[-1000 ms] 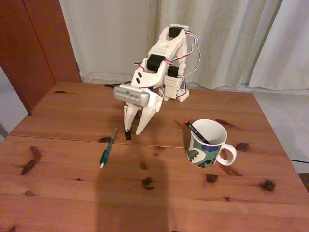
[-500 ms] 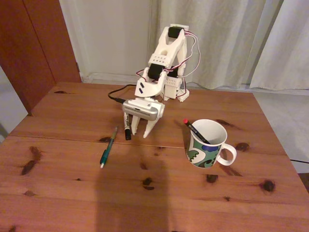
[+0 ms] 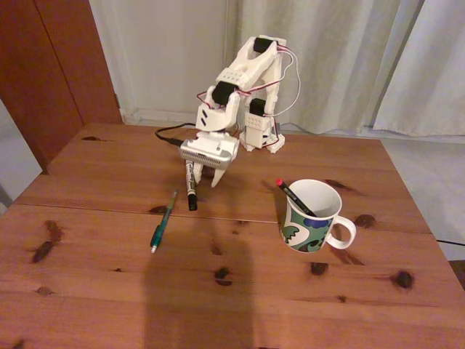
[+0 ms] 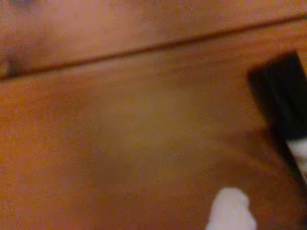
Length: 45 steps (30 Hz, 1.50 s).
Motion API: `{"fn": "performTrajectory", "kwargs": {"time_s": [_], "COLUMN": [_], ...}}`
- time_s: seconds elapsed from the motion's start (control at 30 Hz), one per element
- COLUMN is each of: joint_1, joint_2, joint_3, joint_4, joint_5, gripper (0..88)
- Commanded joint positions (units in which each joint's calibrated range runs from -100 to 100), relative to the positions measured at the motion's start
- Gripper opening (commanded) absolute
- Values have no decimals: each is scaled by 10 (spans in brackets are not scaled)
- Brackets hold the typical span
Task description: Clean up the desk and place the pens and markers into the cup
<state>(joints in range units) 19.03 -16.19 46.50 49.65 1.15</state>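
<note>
- Three writing sticks are what we count on the desk [image 3: 109, 291], a reddish-brown knotty pine top with a seam running left to right across the middle of the fixed view; its lower middle lies in shadow.
- Teal-green pen [image 3: 163, 221]: we log it left of centre, flat on the wood, white tip toward the lower left, its upper end touching or just crossing the seam.
- Cup [image 3: 311, 216]: white mug with a green, blue and black pattern on its lower part, right of centre, upright, handle toward the right edge of the frame.
- Black pen [image 3: 294, 196]: inside the cup, leaning on the rim, its red end sticking up toward the upper left.
- White marker [image 3: 190, 186]: just above and right of the teal-green pen, nearly upright in the frame, black cap lowest and near the seam, upper end under the gripper. In the wrist view we note a blurred black shape at the right edge, probably its cap, above the wood.
- Gripper [image 3: 203, 176]: centre of the fixed view, pointing down at the desk over the marker's upper end. We cannot tell whether the jaws grip the marker or merely straddle it.
- Arm base [image 3: 259, 134]: at the far edge of the desk, upper centre.
- Curtains [image 3: 349, 58]: pale, behind the desk, upper right.
</note>
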Motion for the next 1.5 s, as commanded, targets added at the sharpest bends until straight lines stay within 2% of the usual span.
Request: {"fn": "performTrajectory", "kwargs": {"time_s": [0.0, 0.2, 0.43, 0.63, 1.1, 1.47], "joint_1": [9, 48, 112, 137, 135, 137], "joint_2": [-56, -69, -64, -57, 64, 115], "joint_3": [-21, -20, -20, -19, -76, -80], "joint_4": [51, 84, 83, 83, 68, 16], "joint_5": [14, 45, 97, 124, 122, 122], "gripper": [145, 145, 145, 145, 145, 145]}}
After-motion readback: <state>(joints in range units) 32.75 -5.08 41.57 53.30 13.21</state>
